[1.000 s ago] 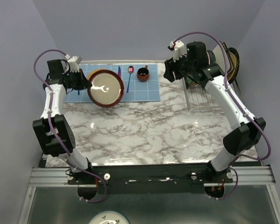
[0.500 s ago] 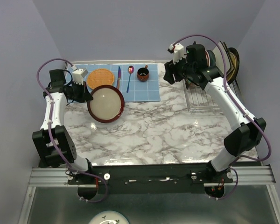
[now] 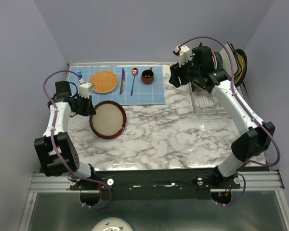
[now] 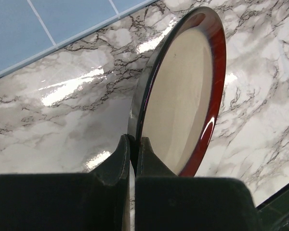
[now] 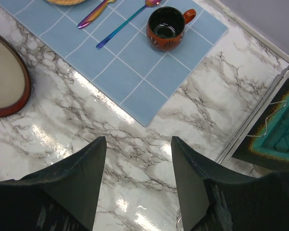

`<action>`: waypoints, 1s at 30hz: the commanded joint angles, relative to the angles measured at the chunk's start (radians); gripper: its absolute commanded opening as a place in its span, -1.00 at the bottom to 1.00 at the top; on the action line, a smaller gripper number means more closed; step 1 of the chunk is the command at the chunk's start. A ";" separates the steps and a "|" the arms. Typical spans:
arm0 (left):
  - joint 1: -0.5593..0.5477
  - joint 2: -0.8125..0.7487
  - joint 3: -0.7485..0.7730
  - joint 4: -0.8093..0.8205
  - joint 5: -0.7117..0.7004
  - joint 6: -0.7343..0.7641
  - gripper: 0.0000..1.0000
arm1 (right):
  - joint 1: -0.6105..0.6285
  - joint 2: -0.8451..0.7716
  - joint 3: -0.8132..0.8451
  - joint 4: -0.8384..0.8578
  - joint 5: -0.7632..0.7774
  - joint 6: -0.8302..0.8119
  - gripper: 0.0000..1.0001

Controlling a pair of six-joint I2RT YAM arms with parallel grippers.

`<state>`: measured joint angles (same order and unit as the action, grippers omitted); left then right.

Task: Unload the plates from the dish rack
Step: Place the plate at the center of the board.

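Observation:
A red-rimmed cream plate (image 3: 108,120) hangs tilted low over the marble, in front of the blue mat. My left gripper (image 3: 90,110) is shut on its left rim. In the left wrist view the fingers (image 4: 120,154) pinch the plate (image 4: 183,96) edge-on. My right gripper (image 3: 176,77) stands open and holds nothing, above the marble just left of the dish rack (image 3: 209,103). Several plates (image 3: 237,60) stand upright at the rack's far end. The right wrist view has the open gripper (image 5: 138,144), the rack's wire edge (image 5: 260,115) and a teal plate (image 5: 279,132).
On the blue tiled mat (image 3: 151,95) at the back lie an orange woven round mat (image 3: 104,82), a knife (image 3: 122,81), a spoon (image 3: 134,79) and a dark-red cup (image 3: 147,76). Walls close in the table on the left, back and right.
My left gripper has carried the red-rimmed plate off the orange mat, forward and down over the marble, uncovering the mat. The right arm has barely moved.

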<state>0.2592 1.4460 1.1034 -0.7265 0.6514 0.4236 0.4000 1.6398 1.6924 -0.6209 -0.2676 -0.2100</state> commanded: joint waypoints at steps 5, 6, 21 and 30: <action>-0.008 -0.020 -0.004 0.058 0.045 -0.008 -1.00 | 0.005 -0.031 -0.028 0.026 -0.018 -0.003 0.29; -0.008 -0.018 -0.002 0.056 0.042 -0.009 -1.00 | 0.008 -0.032 -0.030 0.026 -0.016 -0.003 0.29; 0.044 0.023 -0.165 0.233 -0.153 0.053 -1.00 | 0.007 -0.037 -0.074 0.053 -0.010 -0.020 0.28; 0.097 0.105 -0.192 0.302 -0.226 0.132 -1.00 | 0.007 -0.038 -0.112 0.076 -0.005 -0.026 0.28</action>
<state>0.3435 1.4975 0.9627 -0.5346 0.6483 0.3721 0.4000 1.6283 1.6012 -0.5774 -0.2680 -0.2192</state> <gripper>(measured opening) 0.055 0.641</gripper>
